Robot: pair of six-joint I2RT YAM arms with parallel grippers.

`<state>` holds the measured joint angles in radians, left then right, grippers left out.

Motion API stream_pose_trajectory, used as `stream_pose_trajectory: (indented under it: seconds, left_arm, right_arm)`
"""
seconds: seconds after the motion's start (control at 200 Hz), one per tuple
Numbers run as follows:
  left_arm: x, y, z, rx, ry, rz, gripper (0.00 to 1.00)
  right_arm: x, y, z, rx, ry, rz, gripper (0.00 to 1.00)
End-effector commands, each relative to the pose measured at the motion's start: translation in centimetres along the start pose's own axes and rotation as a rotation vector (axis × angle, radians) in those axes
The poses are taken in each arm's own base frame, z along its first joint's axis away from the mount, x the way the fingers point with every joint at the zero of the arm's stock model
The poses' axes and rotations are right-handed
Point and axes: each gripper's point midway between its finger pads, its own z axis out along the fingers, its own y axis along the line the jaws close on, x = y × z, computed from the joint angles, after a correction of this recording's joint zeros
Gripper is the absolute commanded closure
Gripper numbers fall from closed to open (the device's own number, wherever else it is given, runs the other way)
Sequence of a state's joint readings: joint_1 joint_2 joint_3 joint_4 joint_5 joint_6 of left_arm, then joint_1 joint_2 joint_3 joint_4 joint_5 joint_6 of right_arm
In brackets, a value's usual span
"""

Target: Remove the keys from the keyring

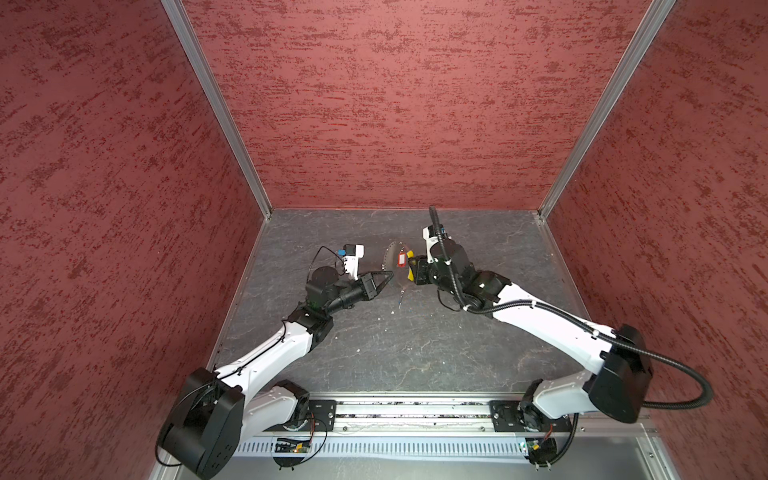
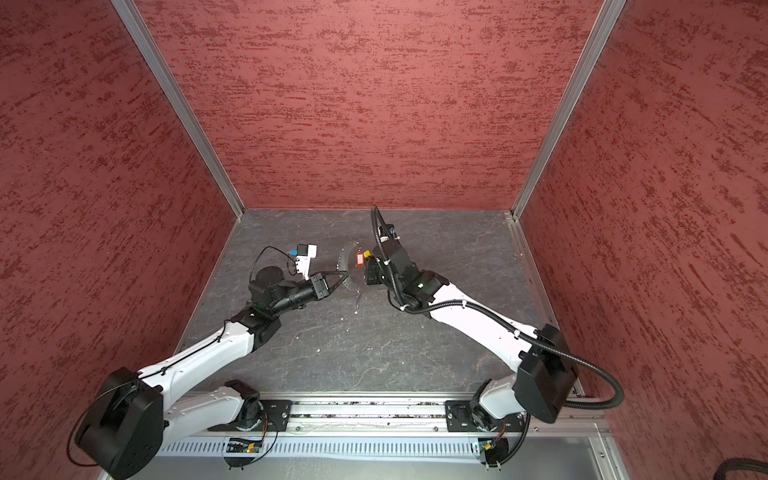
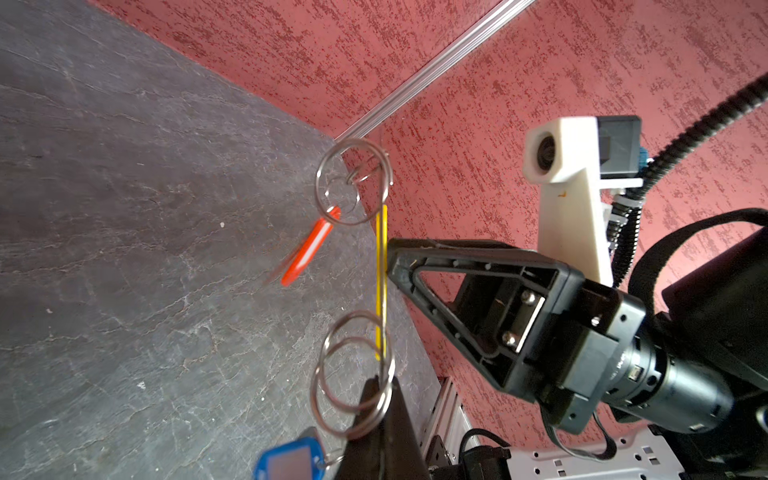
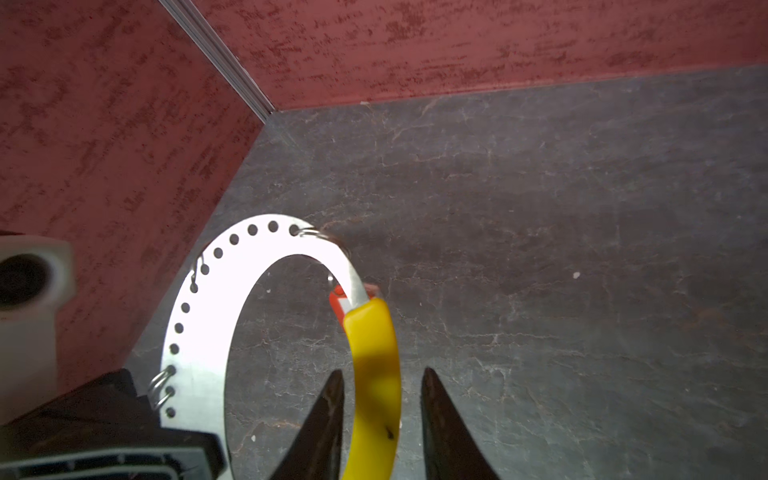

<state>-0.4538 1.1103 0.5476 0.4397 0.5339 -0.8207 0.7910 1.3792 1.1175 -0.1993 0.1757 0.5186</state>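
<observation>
Tabletop [image 1: 415, 353] veined dark grey, 3 mottled red walls [image 1: 395, 104], keyring [image 1: 387, 255] held above

left wrist | blue tag [image 3: 286, 459]: cut off at view's edge | red tag [image 3: 309, 249]: blurred

Grey veined tabletop [image 1: 415, 353], red mottled walls [image 1: 395, 104], aluminium corner posts [image 1: 217, 108]

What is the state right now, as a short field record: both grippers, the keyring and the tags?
left gripper: jaws shut on the metal edge of the keyring
right gripper: jaws open, straddling the yellow segment
keyring: held up between both arms, off the table
red tag: hanging from the keyring
blue tag: hanging from the keyring beside the left gripper
tags removed: none yet
</observation>
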Motion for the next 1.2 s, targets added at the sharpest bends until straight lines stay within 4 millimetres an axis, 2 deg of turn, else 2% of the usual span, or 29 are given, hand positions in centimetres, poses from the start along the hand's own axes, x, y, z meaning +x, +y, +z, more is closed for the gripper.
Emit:
stream_pose_trajectory:
  seconds: [0.0, 0.09, 0.175, 0.341, 0.511, 0.766, 1.062, 1.192]
  left_arm:
    - [-1.7, -1.2, -0.7, -0.011, -0.042, -0.023, 1.0]
    - [-2.4, -1.7, -1.3, -0.021, -0.065, -0.042, 1.0]
    - [-3.1, -2.1, -1.9, -0.051, -0.088, -0.053, 1.0]
    - [-4.3, -2.7, -2.8, -0.085, -0.144, -0.069, 1.0]
    - [-5.1, -3.1, -3.4, -0.098, -0.192, -0.084, 1.0]
    - [-5.4, -3.5, -3.6, -0.098, -0.203, -0.09, 1.0]
    - [-5.4, -4.0, -3.8, -0.083, -0.202, -0.087, 1.0]
    - [-5.4, -4.1, -3.9, -0.078, -0.203, -0.086, 1.0]
  right_arm:
    - [-3.4, 2.0, -3.2, -0.15, -0.193, 0.031, 0.5]
    - [-3.5, 2.8, -5.3, -0.265, -0.285, -0.007, 0.46]
    - [-2.6, 3.6, -6.8, -0.358, -0.301, -0.067, 0.44]
    - [-0.1, 5.3, -7.4, -0.51, -0.253, -0.119, 0.45]
    - [1.6, 6.7, -6.8, -0.583, -0.228, -0.138, 0.46]
    - [2.5, 8.3, -5.5, -0.56, -0.214, -0.222, 0.48]
    - [3.2, 8.4, -3.5, -0.497, -0.188, -0.281, 0.62]
    - [3.3, 8.1, -3.0, -0.467, -0.183, -0.29, 0.64]
